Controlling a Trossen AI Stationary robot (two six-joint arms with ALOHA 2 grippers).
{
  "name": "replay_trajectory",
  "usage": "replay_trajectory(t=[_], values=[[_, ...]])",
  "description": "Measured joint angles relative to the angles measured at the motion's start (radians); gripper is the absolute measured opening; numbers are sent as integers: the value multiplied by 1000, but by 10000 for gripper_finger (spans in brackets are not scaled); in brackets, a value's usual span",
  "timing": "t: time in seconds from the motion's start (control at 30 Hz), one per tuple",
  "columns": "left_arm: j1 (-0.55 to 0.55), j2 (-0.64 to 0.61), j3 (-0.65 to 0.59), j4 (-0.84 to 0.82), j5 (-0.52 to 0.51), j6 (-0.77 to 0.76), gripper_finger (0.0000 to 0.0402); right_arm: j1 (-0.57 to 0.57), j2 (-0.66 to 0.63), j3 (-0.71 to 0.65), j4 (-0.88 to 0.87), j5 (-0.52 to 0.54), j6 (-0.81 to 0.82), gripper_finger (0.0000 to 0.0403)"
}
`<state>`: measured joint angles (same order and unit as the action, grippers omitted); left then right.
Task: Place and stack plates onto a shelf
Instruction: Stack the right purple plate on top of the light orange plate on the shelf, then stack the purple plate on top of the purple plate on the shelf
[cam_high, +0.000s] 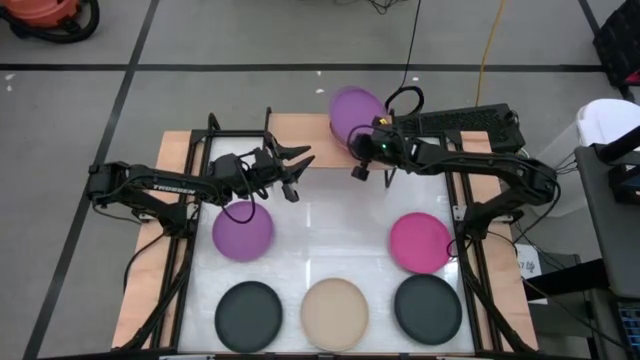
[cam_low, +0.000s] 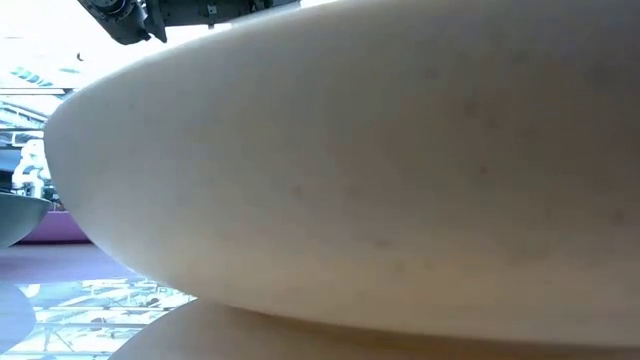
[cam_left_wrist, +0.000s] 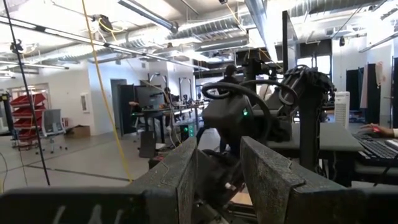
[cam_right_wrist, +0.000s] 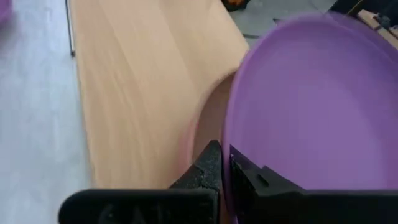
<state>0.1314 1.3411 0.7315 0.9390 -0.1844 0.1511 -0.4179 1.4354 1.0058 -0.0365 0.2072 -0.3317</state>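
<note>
My right gripper (cam_high: 357, 150) is shut on a purple plate (cam_high: 355, 113) over the right part of the light wood shelf (cam_high: 300, 130). In the right wrist view a pale pink rim (cam_right_wrist: 190, 134) shows under that plate (cam_right_wrist: 311, 99), lying on the shelf top (cam_right_wrist: 137, 81). My left gripper (cam_high: 297, 163) is open and empty, held above the table at the shelf's near edge. Lying flat on the white tabletop are a second purple plate (cam_high: 242, 231), a magenta plate (cam_high: 420, 242), two black plates (cam_high: 249, 315) (cam_high: 428, 308) and a beige plate (cam_high: 335, 313). My right gripper pinches the purple plate's rim (cam_right_wrist: 229, 146) on its near side, one finger above and one below the edge. The fingers come from the table's right, slanting toward the shelf. The plate is held slightly tilted over the shelf; whether it touches the pink rim below cannot be told.
The beige plate (cam_low: 350, 170) fills the low view. A black metal frame (cam_high: 465, 215) stands along both table sides. In the left wrist view my open gripper (cam_left_wrist: 217, 180) looks at the right arm (cam_left_wrist: 249, 118) close ahead. Bare white tabletop (cam_high: 330, 220) lies between the shelf and the plates.
</note>
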Motion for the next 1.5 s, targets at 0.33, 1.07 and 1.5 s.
replay_trajectory(t=[0.33, 1.07, 1.5], values=[[0, 0, 0, 0, 0, -3, 129, 2, -111, -4, -88, -54, 46, 0], [0, 0, 0, 0, 0, -8, 129, 35, -110, -2, -189, 2, -84, 9], [0, 0, 0, 0, 1, -7, 129, 63, -141, -5, -168, -1, -83, 130]])
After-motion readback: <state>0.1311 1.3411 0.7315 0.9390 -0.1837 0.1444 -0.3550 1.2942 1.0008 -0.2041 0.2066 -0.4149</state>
